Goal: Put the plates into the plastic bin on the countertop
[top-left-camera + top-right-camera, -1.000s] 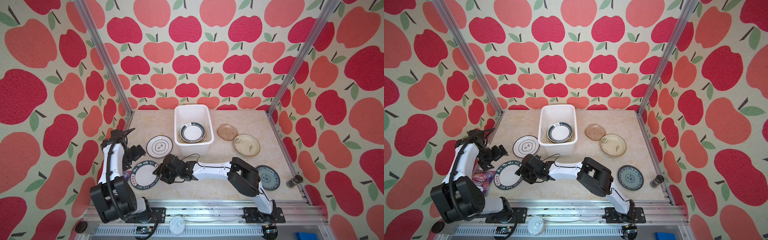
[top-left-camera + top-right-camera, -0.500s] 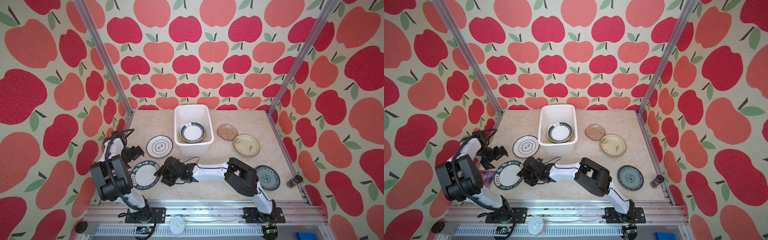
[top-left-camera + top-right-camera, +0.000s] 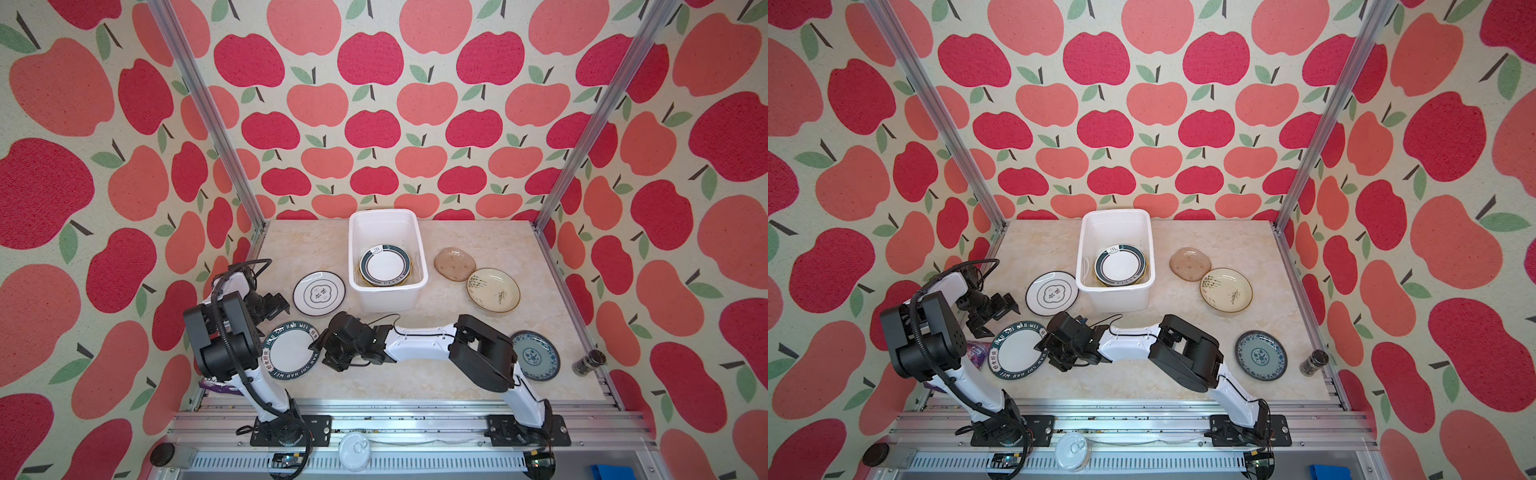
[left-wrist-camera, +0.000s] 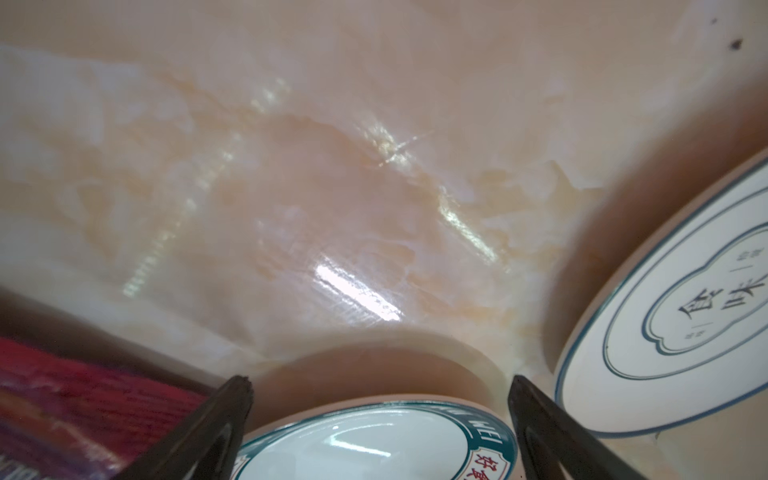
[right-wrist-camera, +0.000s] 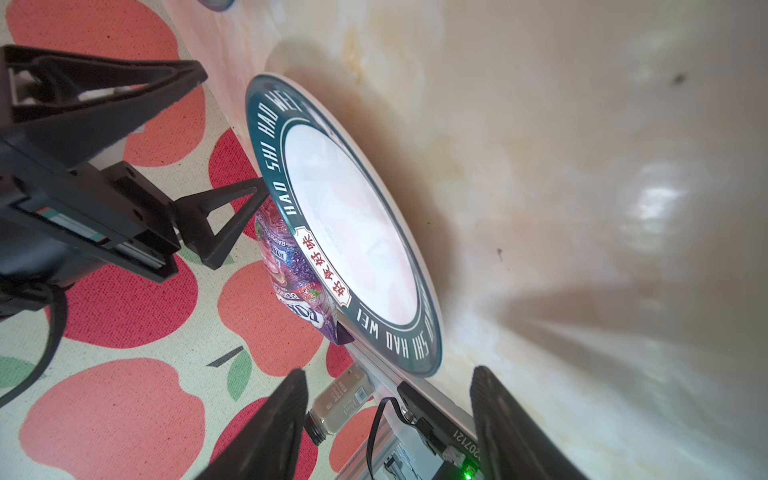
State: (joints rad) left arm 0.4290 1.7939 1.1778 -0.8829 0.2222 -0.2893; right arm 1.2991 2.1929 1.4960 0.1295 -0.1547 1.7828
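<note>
Grabbing lettered plate (image 3: 289, 351) — right gripper (image 3: 320, 351) part-open at its rim, left gripper (image 3: 275, 318) wide, both empty; next: straddle rim, clamp.

plastic bin (image 3: 384, 301) rear centre | plate (image 3: 384, 266) in bin | front plate (image 3: 289, 351) left-front of bin

**Five plates out on the counter, more in the bin**

The plastic bin (image 3: 354, 253) stands far centre on the countertop (image 3: 415, 374), a dark-rimmed plate (image 3: 384, 266) topmost inside. Left of it lies a white ringed plate (image 3: 319, 293). To its right are a brown plate (image 3: 454, 264) and, just beside that, a cream plate (image 3: 493, 289). A blue plate (image 3: 536, 355) lies near right. The right gripper (image 3: 319, 354), jaws spread, sits at the lettered plate's (image 3: 291, 351) right edge, and the left gripper (image 3: 274, 319) is beyond its far edge.
</note>
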